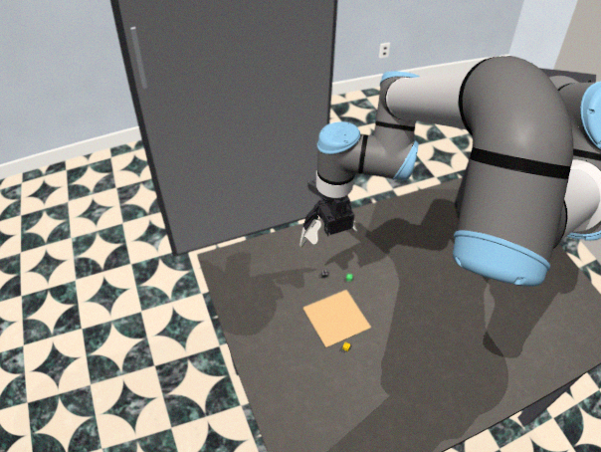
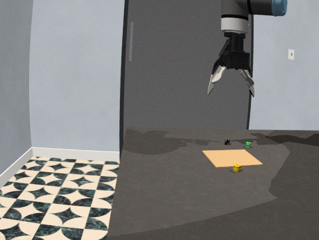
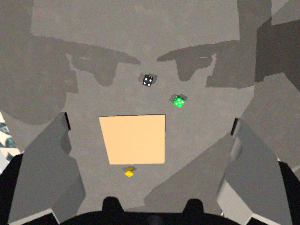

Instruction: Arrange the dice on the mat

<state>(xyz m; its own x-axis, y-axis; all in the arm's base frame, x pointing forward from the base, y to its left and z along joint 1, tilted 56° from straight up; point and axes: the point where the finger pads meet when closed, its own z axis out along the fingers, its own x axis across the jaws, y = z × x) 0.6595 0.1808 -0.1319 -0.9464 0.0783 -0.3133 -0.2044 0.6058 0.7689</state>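
Note:
An orange square mat [image 1: 336, 318] [image 2: 232, 157] [image 3: 133, 138] lies on the dark table. A black die [image 1: 324, 273] [image 2: 227, 141] [image 3: 147, 80] and a green die [image 1: 349, 277] [image 2: 247, 144] [image 3: 178, 101] sit on the table just beyond the mat's far side. A yellow die [image 1: 346, 346] [image 2: 236, 167] [image 3: 129, 172] sits on the table just off the mat's near edge. No die is on the mat. My gripper [image 1: 325, 234] [image 2: 231, 91] hangs high above the far part of the table, open and empty, pointing down.
A tall grey cabinet [image 1: 226, 114] stands just behind the table's far edge, close to the gripper. The arm's big elbow [image 1: 512, 169] hangs over the table's right side. Checkered floor lies left of the table.

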